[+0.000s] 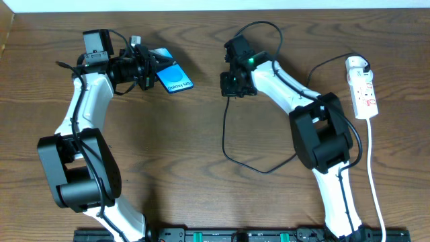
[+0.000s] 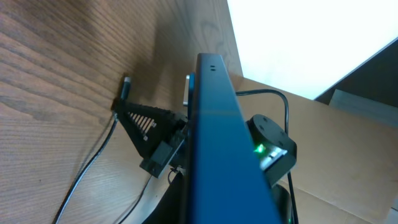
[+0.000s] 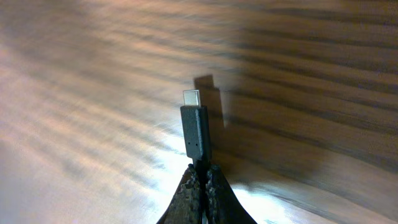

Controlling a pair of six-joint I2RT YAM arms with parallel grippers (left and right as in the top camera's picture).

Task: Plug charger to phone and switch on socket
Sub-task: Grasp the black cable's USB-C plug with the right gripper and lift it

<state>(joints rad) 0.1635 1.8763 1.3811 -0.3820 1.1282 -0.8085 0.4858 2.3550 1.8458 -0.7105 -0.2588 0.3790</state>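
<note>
Overhead, the left end effector (image 1: pixel 148 67) grasps a black-edged, blue-screened smartphone (image 1: pixel 173 78). The right end effector (image 3: pixel 200 178) clenches the thin black charger cable (image 3: pixel 194 134) behind its connector.

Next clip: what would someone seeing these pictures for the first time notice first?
The bright blue-screened black smartphone stands out at the upper left, clamped in the left gripper. Near the middle of the brown wooden table, the right gripper pinches the thin black charger cable just behind its small black connector, which sticks out past the fingertips. The white elongated power strip lies by the right edge.
</note>
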